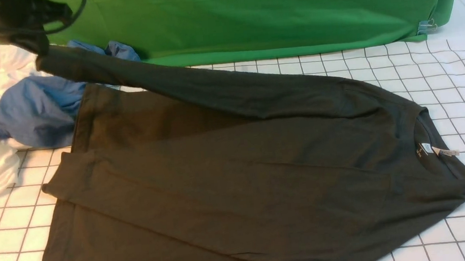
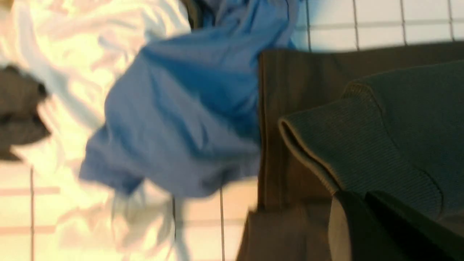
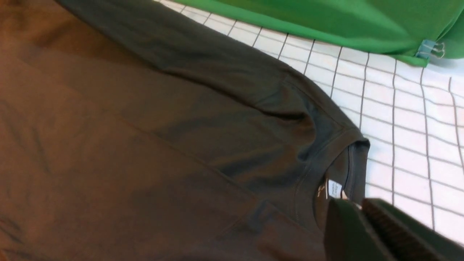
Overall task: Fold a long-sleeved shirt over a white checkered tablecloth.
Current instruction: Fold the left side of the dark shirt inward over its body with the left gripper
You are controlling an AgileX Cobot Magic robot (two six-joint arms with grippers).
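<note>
One sleeve (image 1: pixel 194 87) of the black shirt (image 1: pixel 238 189) is raised at 10 o'clock, the left jaws clamped on its ribbed cuff (image 2: pixel 362 145). The shirt itself lies flat across the checked tablecloth (image 1: pixel 444 67), its collar (image 1: pixel 424 129) toward 3 o'clock. To fold well, the cuff should probably travel toward 5 o'clock, held taut and clear of the blue garment (image 1: pixel 34 111). The front and left wrist views show that grip. The right wrist view shows the right jaws beside the neck label (image 3: pixel 334 188); they grip nothing.
</note>
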